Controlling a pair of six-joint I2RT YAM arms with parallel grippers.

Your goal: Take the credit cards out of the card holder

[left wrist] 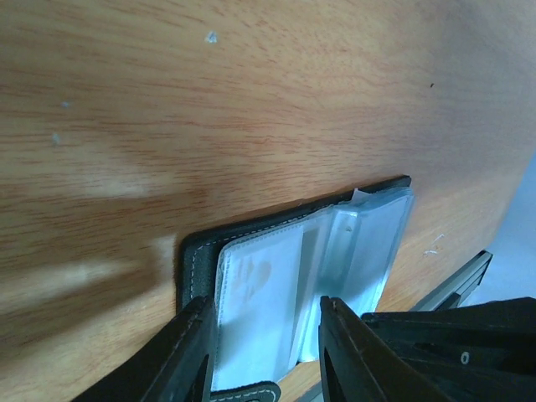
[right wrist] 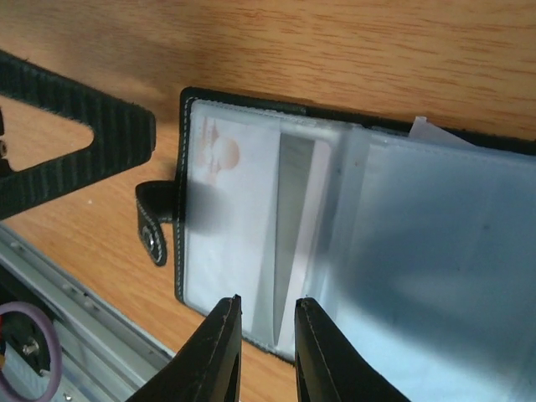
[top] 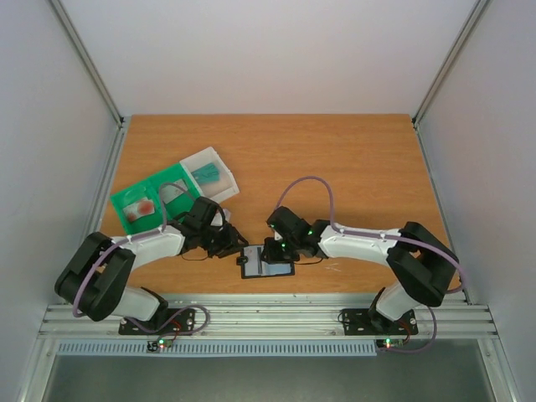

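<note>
Brown wooden tabletop [top: 335, 167] lay under both grippers. Green-and-white plastic sorting tray [top: 120, 203], beyond the left gripper [left wrist: 268, 301], held thin teal and reddish plastic credit cards [top: 208, 176]. Small black folding card holder [top: 266, 262] lay open between the grippers. The left gripper's jaws were parted over its clear sleeves [right wrist: 435, 234], clamping nothing; the right gripper [right wrist: 268, 303] straddled a sleeve edge, grip undeterminable.

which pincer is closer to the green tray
Left. The left pincer hangs just off the tray's near right corner, beside the holder. The right pincer is over the holder, farther from the tray.
</note>
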